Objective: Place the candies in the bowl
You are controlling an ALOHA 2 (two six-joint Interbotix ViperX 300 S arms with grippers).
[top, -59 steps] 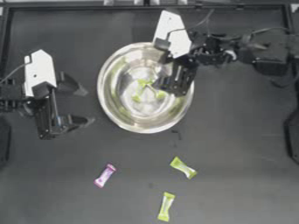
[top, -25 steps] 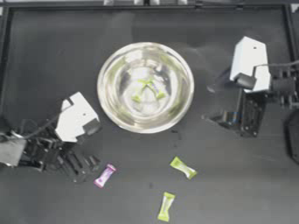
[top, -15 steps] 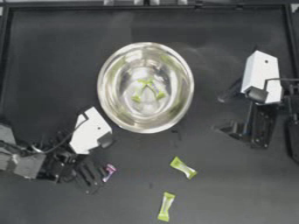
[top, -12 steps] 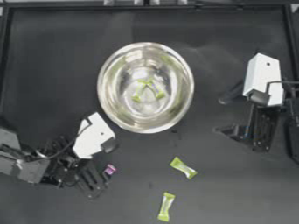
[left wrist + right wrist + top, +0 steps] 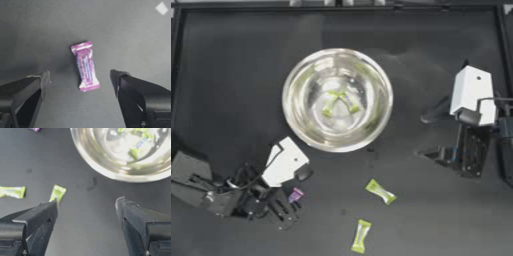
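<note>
The shiny silver bowl (image 5: 302, 120) stands mid-table with yellow-green candies (image 5: 335, 102) lying inside it. A pink-purple candy (image 5: 295, 194) lies flat on the table in front of the bowl, to the left. My left gripper (image 5: 293, 196) is down around it, open, and in the left wrist view the pink-purple candy (image 5: 85, 66) lies between the spread jaws without touching them. Two yellow-green candies (image 5: 380, 191) (image 5: 361, 236) rest loose on the table in front of the bowl. My right gripper (image 5: 430, 136) waits open to the right of the bowl, holding nothing.
The right wrist view looks across the table at the bowl's rim (image 5: 110, 174), the two loose yellow-green candies (image 5: 57, 193) (image 5: 11, 191) and a sliver of the pink one (image 5: 35, 129). A raised black edge (image 5: 338, 9) frames the table.
The right gripper left the bowl and drew back to the right, where it now holds still. The left gripper swung down to the front left and closed in around the pink-purple candy.
</note>
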